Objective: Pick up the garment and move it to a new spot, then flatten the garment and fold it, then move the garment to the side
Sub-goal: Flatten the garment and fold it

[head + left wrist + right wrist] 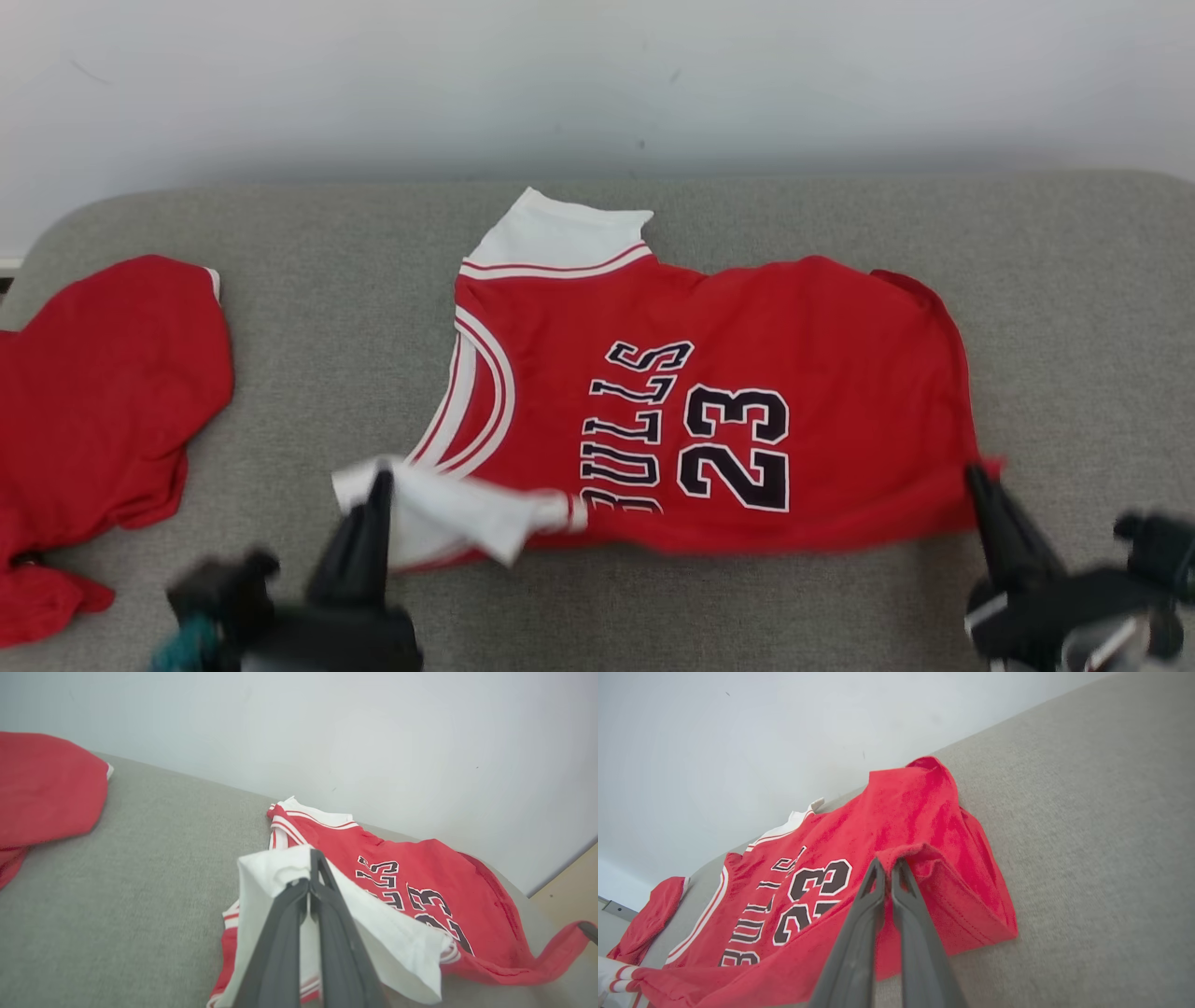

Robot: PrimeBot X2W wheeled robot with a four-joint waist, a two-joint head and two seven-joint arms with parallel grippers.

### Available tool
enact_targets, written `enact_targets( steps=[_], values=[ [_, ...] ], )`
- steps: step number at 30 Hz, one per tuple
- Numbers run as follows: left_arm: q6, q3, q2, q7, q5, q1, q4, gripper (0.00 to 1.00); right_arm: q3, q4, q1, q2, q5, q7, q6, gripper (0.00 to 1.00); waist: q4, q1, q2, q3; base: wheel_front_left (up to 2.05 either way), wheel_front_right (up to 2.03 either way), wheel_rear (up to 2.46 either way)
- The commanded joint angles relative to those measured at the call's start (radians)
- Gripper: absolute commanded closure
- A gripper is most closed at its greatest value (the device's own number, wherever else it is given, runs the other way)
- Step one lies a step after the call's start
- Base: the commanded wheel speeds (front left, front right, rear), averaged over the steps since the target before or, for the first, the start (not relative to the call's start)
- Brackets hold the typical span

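Observation:
The garment [747,336] is a red jersey with white trim and "BULLS 23" in black, spread sideways on the grey padded table [308,233]. My left gripper [381,478] is shut on its white sleeve at the near left corner, and that white cloth folds back over the jersey [397,882]. In the left wrist view the left gripper [314,858] pinches the white sleeve [271,868]. My right gripper [976,469] is shut on the red hem at the near right corner. In the right wrist view the right gripper [888,863] holds that hem lifted off the jersey [906,807].
A second red garment [103,392] lies crumpled at the table's left edge, also visible as a red heap [42,788] in the left wrist view. A pale wall [597,84] runs directly behind the table. Bare grey surface [1101,849] extends to the right of the jersey.

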Motion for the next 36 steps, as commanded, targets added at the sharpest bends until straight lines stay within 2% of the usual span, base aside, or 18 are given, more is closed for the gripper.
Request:
enact_targets(
  steps=[1,6,11,18,24,27,36],
  values=[
    [-0.007,-0.003,0.02,0.013,0.012,-0.065,-0.003,1.0,0.004,-0.006,-0.054,-0.014,-0.005,0.007,-0.002,1.0,-0.01,-0.0001,-0.0001,0.025,0.0,0.0,0.0],
    [-0.023,-0.001,0.093,0.111,-0.012,-0.358,-0.005,1.0,0.041,0.022,-0.349,-0.041,0.012,0.056,-0.002,1.0,-0.042,-0.0001,-0.0001,0.102,0.0,0.0,0.0],
    [-0.028,-0.022,0.147,0.223,-0.043,-0.705,0.058,1.0,0.052,0.124,-0.703,-0.036,0.045,0.088,-0.002,1.0,-0.062,-0.0001,-0.0001,0.211,0.0,0.0,0.0],
    [-0.029,-0.089,0.193,0.301,-0.05,-1.222,0.248,1.0,0.081,0.336,-1.196,-0.019,0.037,0.122,-0.002,1.0,-0.079,-0.0001,-0.0001,0.338,0.0,0.0,0.0],
    [-0.029,-0.156,0.212,0.289,-0.041,-1.597,0.438,1.0,0.066,0.531,-1.538,-0.015,0.025,0.116,-0.002,1.0,-0.081,-0.0001,-0.0001,0.395,0.0,0.0,0.0],
    [-0.029,-0.237,0.222,0.262,-0.023,-1.77,0.555,1.0,0.088,0.644,-1.668,-0.009,-0.016,0.091,-0.002,1.0,-0.08,-0.0001,-0.0001,0.404,0.0,0.0,0.0],
    [-0.029,-0.344,0.211,0.189,-0.064,-1.922,0.728,1.0,0.145,0.767,-1.752,-0.008,-0.018,0.049,-0.002,1.0,-0.075,-0.0001,-0.0001,0.413,0.0,0.0,0.0]
  ],
)
